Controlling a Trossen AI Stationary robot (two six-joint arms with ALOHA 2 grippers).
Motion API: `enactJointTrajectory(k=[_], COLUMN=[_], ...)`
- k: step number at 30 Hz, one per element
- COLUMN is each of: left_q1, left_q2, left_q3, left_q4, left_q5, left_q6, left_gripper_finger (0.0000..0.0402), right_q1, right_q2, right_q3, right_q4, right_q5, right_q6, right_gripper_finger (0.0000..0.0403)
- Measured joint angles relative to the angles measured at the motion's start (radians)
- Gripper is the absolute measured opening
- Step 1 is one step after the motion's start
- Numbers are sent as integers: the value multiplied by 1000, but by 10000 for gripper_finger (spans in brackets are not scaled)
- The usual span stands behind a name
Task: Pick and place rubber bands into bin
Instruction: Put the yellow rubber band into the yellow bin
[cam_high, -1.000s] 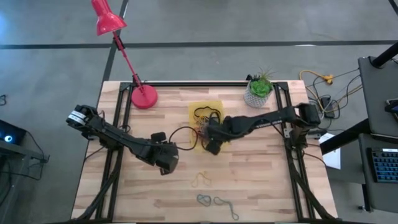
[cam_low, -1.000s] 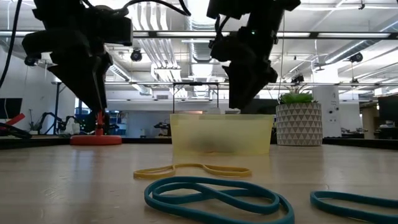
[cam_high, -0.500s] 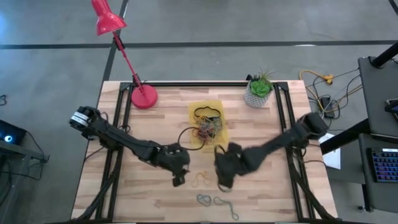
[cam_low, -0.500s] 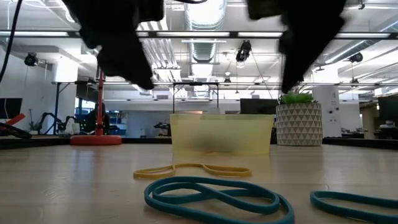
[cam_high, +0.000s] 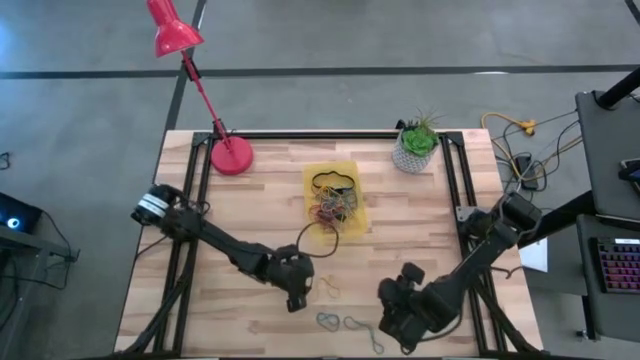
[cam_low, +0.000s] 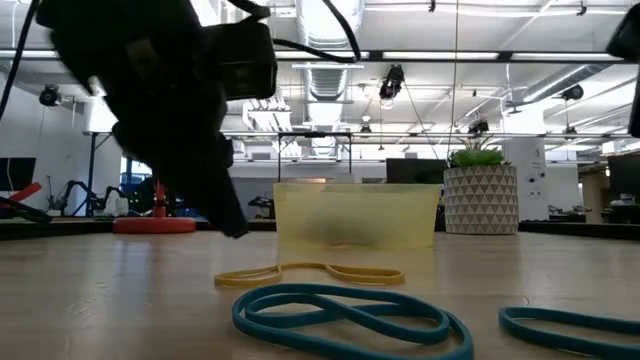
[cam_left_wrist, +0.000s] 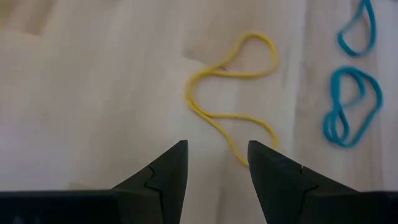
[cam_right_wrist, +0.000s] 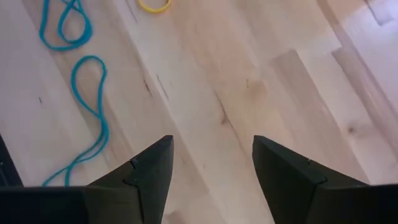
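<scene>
The translucent yellow bin (cam_high: 332, 172) (cam_low: 357, 215) holds a tangle of rubber bands (cam_high: 333, 208); the black loop by its near wall is my left gripper's cable. A yellow band (cam_high: 325, 289) (cam_left_wrist: 233, 93) (cam_low: 310, 273) lies flat on the wood, and two teal bands (cam_high: 328, 321) (cam_high: 364, 331) (cam_left_wrist: 351, 106) (cam_right_wrist: 90, 118) lie nearer the near edge. My left gripper (cam_high: 296, 299) (cam_left_wrist: 214, 155) is open, low over the table just left of the yellow band. My right gripper (cam_high: 400, 322) (cam_right_wrist: 211, 155) is open above bare wood, right of the teal bands.
A red desk lamp's base (cam_high: 232, 155) stands at the far left, and a white plant pot (cam_high: 413, 150) at the far right. Bare wood (cam_high: 420, 230) stretches right of the bin, between it and my right arm.
My right gripper has left the bin and swung toward the near edge and the right, ending beside the teal bands. My left gripper has moved from left of the bin toward the near edge and rightward, coming down beside the yellow band. The bands have stayed put.
</scene>
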Motion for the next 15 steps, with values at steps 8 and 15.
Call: enactJointTrajectory(k=[8,15], left_q1=[-86,-112], left_q2=[59,119], left_q3=[26,26], left_q4=[76,102], left_q5=[-7,-154], left_q6=[0,-1], left_gripper_finger=[151,151], right_q1=[40,39], right_q2=[11,40], right_q3=[-3,-3], right_q4=[-14,-13], right_q5=[42,41], right_q6=[46,41], right_gripper_finger=[206,206])
